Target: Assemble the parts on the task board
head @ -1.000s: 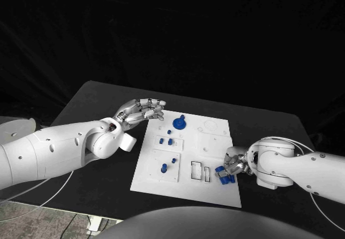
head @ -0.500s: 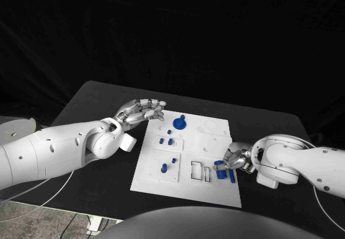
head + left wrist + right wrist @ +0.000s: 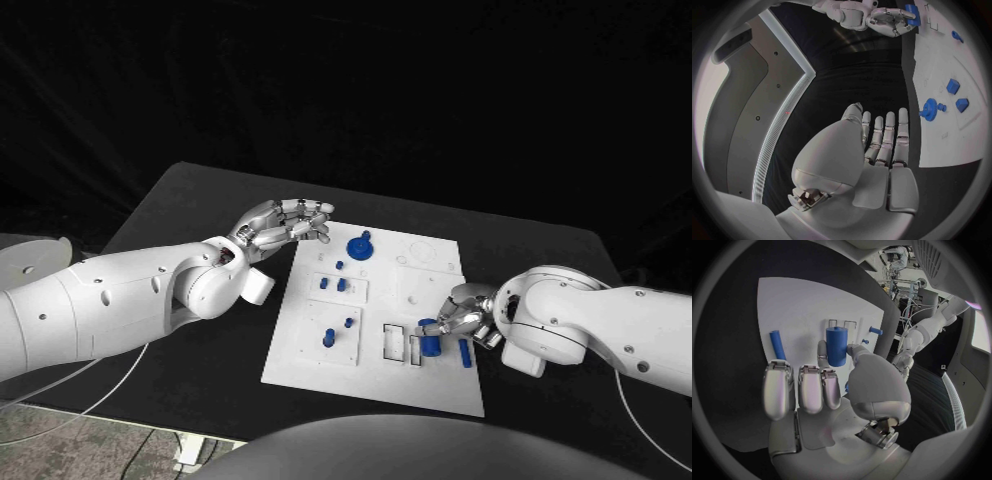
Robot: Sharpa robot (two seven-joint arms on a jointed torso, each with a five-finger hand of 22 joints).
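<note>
The white task board [image 3: 378,384] lies in the middle of the table. My right hand [image 3: 464,314] hovers over its near right part and pinches a blue cylinder [image 3: 428,334] level between thumb and a finger; the right wrist view shows that cylinder [image 3: 836,346] beside two rectangular slots [image 3: 844,323]. A blue rod [image 3: 464,352] lies loose on the board just right of the hand. My left hand [image 3: 289,221] stays at the board's far left corner, holding nothing, fingers stretched out [image 3: 881,141]. A blue gear [image 3: 359,246] and small blue pieces [image 3: 333,284] sit on the board's left half.
More small blue parts [image 3: 330,336] stand in the near left plate of the board. The black table [image 3: 188,220] stretches out on both sides of the board. In the left wrist view the gear [image 3: 929,107] and two blue blocks [image 3: 953,86] lie ahead of the fingers.
My right hand has moved left over the board with the blue cylinder, towards the slots. The blue rod still lies on the board. The left hand has not moved.
</note>
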